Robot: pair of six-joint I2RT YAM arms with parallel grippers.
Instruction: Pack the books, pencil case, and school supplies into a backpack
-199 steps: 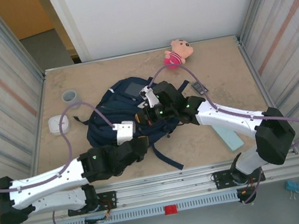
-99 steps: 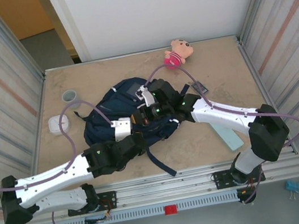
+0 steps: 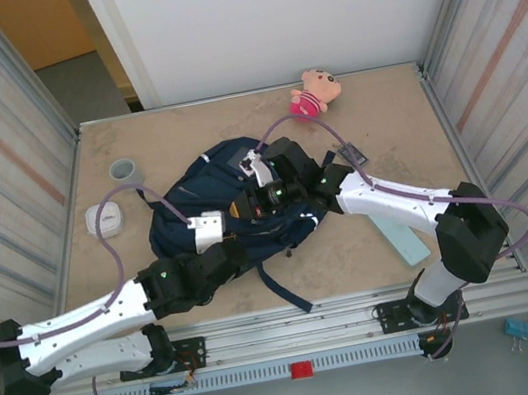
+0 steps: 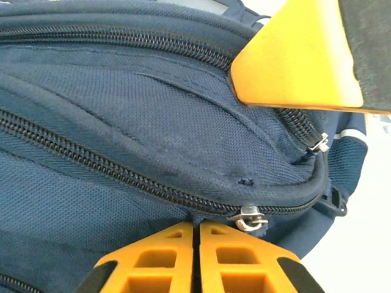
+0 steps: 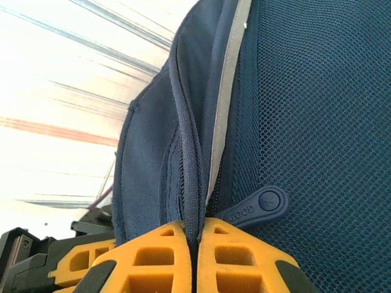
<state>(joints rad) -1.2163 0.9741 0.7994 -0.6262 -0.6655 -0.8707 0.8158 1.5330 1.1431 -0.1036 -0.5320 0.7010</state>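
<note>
Now: we judge that we are opening the backpack (image 3: 196, 214) before anything goes in; the zips we can see look closed.
Left fingers (image 4: 153, 262): clenched on backpack cloth, just under a metal slider (image 4: 250, 218).
Right fingers (image 5: 244, 259): clenched on the backpack's zip seam, with a rubber pull (image 5: 259, 206) just beside them.
Pencil case (image 3: 400, 239): on the bench (image 3: 183, 140) to the right of the backpack and apart from it, partly under the right arm (image 3: 397, 204).
Gadget (image 3: 350, 154): near the backpack's right edge, on the far side.
Doing it well: one side should only anchor the cloth while the other draws along the zip line, never across it. We should catch the slider or the pull itself, not the seam.
Risk: the backpack may drag over the bench rather than open.
</note>
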